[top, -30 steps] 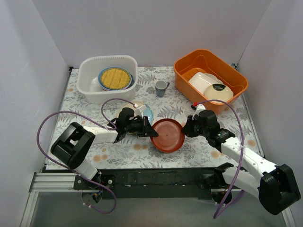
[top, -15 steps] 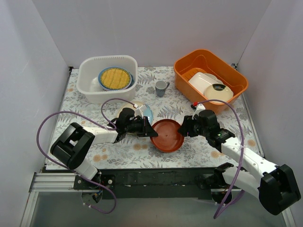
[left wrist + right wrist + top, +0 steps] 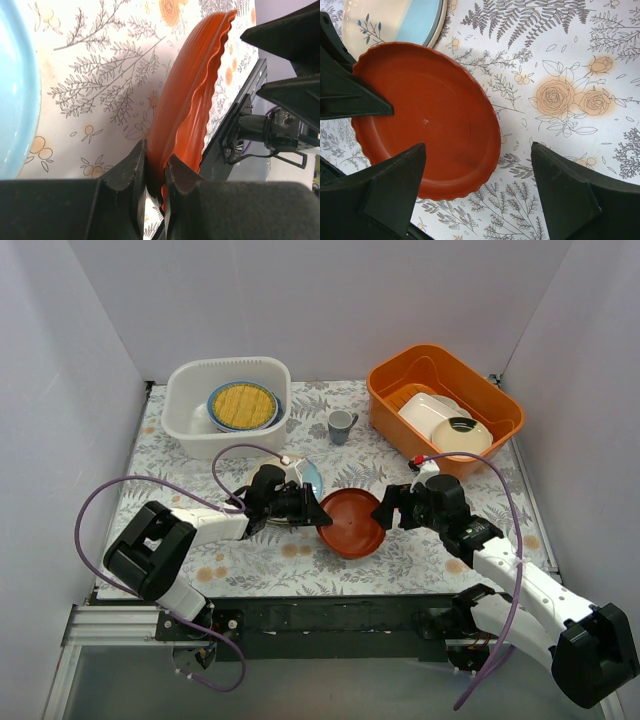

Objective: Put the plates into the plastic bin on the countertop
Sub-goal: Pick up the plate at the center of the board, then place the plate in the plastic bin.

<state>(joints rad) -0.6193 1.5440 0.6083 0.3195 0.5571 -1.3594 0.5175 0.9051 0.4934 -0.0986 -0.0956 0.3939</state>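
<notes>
A red-orange plate (image 3: 352, 523) stands tilted over the countertop (image 3: 250, 552), its left rim pinched between the fingers of my left gripper (image 3: 318, 512), which is shut on it. The left wrist view shows the plate (image 3: 186, 112) edge-on in the left gripper (image 3: 156, 161). My right gripper (image 3: 390, 508) is open at the plate's right rim; in its own view, the right gripper (image 3: 477, 150) straddles that rim of the plate (image 3: 425, 120) without touching. A cream-and-light-blue plate (image 3: 308, 476) lies flat behind the left gripper. The plastic bin (image 3: 188, 428) at the back left holds a yellow woven plate (image 3: 242, 405) on a blue one.
An orange bin (image 3: 392, 390) with white dishes (image 3: 442, 422) stands at the back right. A small grey cup (image 3: 341, 426) sits between the two bins. White walls close in the left, the back and the right.
My right gripper has opened and let go of the red-orange plate's right rim. The left gripper has kept its grip, and the plate has barely shifted.
</notes>
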